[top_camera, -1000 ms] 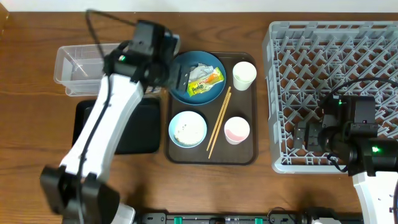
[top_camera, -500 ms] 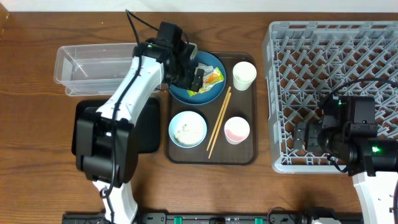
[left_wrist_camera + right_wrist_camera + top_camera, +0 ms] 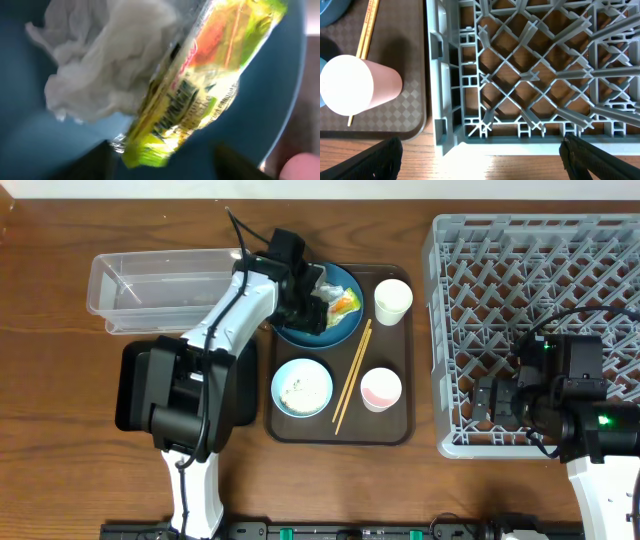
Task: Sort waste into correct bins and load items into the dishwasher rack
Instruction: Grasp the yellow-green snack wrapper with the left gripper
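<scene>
My left gripper (image 3: pixel 318 305) hovers low over the dark blue plate (image 3: pixel 343 331), jaws apart. In the left wrist view its dark fingers (image 3: pixel 100 162) flank the lower end of the yellow-green snack wrapper (image 3: pixel 200 85), with gaps on both sides. The crumpled white tissue (image 3: pixel 100 65) lies against the wrapper on the plate (image 3: pixel 270 100). The light blue bowl (image 3: pixel 301 387) holds rice scraps. The white cup (image 3: pixel 393 299), pink-inside cup (image 3: pixel 381 388) and chopsticks (image 3: pixel 352 375) lie on the brown tray (image 3: pixel 400 430). My right gripper (image 3: pixel 482 160) stands open at the near left corner of the grey rack (image 3: pixel 520 75), holding nothing.
The clear tub (image 3: pixel 150 280) sits at the back left. The black tray (image 3: pixel 135 385) lies in front of it, partly under my left arm. The rack (image 3: pixel 530 260) fills the right side. The pink-inside cup (image 3: pixel 350 85) stands close to the rack's left wall.
My left arm has swung right and come down over the plate, and its jaws have narrowed around the wrapper's end. The right arm has not moved.
</scene>
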You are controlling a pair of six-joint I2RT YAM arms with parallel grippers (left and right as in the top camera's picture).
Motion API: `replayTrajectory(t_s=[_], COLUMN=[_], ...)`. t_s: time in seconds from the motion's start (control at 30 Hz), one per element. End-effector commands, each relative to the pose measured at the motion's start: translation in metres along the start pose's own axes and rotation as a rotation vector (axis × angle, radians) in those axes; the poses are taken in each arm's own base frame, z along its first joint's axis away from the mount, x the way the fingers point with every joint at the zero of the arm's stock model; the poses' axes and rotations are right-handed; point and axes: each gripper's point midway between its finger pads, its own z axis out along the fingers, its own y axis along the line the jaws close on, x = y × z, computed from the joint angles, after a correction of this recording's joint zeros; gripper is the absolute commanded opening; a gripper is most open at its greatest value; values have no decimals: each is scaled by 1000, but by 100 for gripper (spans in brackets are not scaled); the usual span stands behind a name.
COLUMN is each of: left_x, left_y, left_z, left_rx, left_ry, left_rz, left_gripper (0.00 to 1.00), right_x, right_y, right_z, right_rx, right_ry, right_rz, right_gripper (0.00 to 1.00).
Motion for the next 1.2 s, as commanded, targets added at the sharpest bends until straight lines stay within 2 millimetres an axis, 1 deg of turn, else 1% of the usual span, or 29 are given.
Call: replayTrajectory(t_s=[0.0,0.3,0.33,0.4,0.5,0.57,0.67,0.8,1.0,1.07,1.13,1.17], left_x=[-6,-5,-5,-6,-8,-9,-12,-16,-15,-14,-14,-14], left_y=[-9,-23,-22,-17,-9,-8,-9,-10,-16,-17,-17,-16], left_z=[4,10,10,10,10,10,10,12,24,26,28,29], left_rx=[20,24,18,-8,-58,-62,-61,-60,-54,-53,-53,-53], left_ry=[-16,-12,-11,-15,-21,-26,-38,-56,-67,-66,-64,-61], left_rz=[29,62,62,62,63,65,68,72,93,97,97,96], left_gripper=[50,51,53,67,69,72,72,72,71,65,53,50], right_x=[-6,-5,-5,-5,-5,-5,-5,-5,-5,-5,-5,-5], right_y=[-1,-1,-1,-1,-1,-1,-1,-1,-1,-1,-1,-1], right_z=[-5,-5,-5,-5,-5,-5,-5,-5,-5,-5,-5,-5], right_rx=[-1,-1,-1,-1,-1,-1,-1,-1,-1,-1,-1,-1], right_ry=[-21,-18,-18,-17,-17,-17,-17,-17,-17,-17,-17,-17], right_rz=[-7,-6,-6,-6,-6,-6,-6,-6,-6,-6,-6,-6], right_gripper=[99,99,99,99,99,99,99,99,99,99,99,99])
